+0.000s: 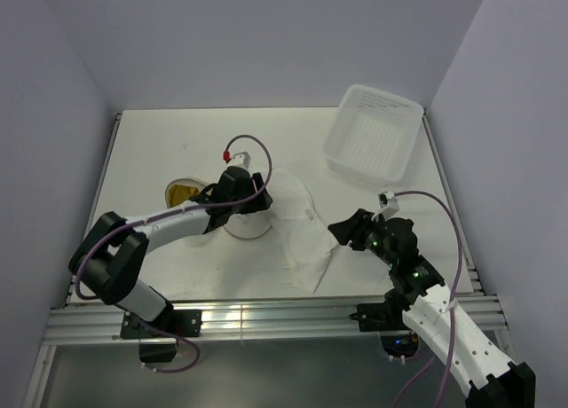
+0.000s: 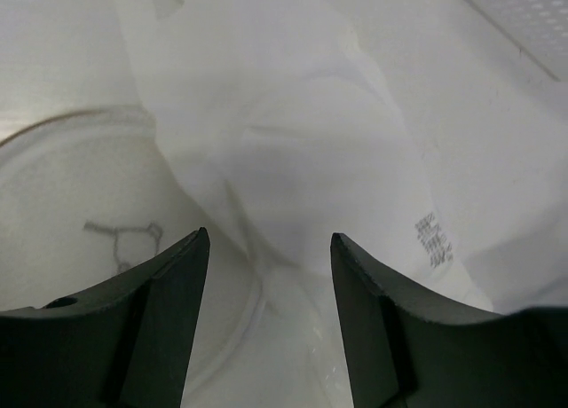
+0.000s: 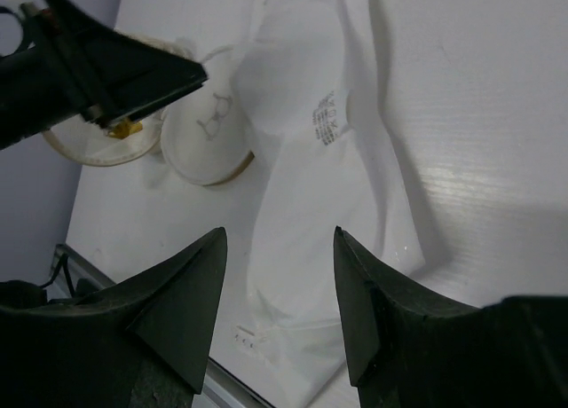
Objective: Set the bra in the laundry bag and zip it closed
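The white bra [image 1: 300,231] lies crumpled flat on the table's middle, with a printed label [image 3: 326,120]. It also shows in the left wrist view [image 2: 311,151] and the right wrist view [image 3: 311,204]. The round mesh laundry bag [image 1: 244,223] sits just left of it, touching it, its spectacles-like mark facing up [image 2: 124,239] [image 3: 213,115]. My left gripper [image 1: 255,206] [image 2: 269,239] is open and empty, just above where bag and bra meet. My right gripper [image 1: 337,229] [image 3: 280,235] is open and empty, above the bra's right edge.
A second round brown-rimmed disc [image 1: 182,192] [image 3: 98,146], yellowish inside, lies left of the bag, partly hidden by my left arm. The white perforated tray [image 1: 373,131] [image 2: 524,9] stands at the back right. Walls enclose the table on three sides.
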Robot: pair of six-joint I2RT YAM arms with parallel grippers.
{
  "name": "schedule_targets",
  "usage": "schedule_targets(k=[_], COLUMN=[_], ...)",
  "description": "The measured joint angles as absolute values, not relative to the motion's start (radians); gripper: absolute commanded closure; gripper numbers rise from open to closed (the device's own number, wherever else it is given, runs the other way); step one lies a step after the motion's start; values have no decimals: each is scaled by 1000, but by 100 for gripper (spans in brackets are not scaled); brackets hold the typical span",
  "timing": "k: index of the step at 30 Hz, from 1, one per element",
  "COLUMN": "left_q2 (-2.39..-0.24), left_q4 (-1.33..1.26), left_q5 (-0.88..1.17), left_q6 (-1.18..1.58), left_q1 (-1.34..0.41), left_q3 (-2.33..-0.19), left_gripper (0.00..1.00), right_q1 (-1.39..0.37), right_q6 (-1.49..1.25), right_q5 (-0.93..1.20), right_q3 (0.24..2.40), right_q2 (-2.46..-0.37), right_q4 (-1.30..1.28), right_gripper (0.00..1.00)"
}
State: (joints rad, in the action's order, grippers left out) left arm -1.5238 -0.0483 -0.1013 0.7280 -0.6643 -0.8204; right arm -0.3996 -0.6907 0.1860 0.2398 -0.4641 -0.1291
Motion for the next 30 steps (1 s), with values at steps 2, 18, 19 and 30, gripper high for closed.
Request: schedule_targets(k=[2,18,19,30], left_q2=[-1584,-1720,-1721,-1770], left_q4=[-70,-117,-123,-148], left_q5=[-102,-127,-125,-131], left_q6=[729,758,757,760], left_q1=[-664,-664,-665,-677], left_q3=[-868,-931,-931,-932], left_gripper=[38,53,55,44], right_q1=[-405,-408,-408,-408], right_q6=[-690,-653,-653,-652], right_q5=[196,204,205,205], right_q3=[240,241,241,241], right_q2=[-450,-388,-388,-386], right_q4=[-114,-118,-118,-119], right_gripper=[41,41,41,41])
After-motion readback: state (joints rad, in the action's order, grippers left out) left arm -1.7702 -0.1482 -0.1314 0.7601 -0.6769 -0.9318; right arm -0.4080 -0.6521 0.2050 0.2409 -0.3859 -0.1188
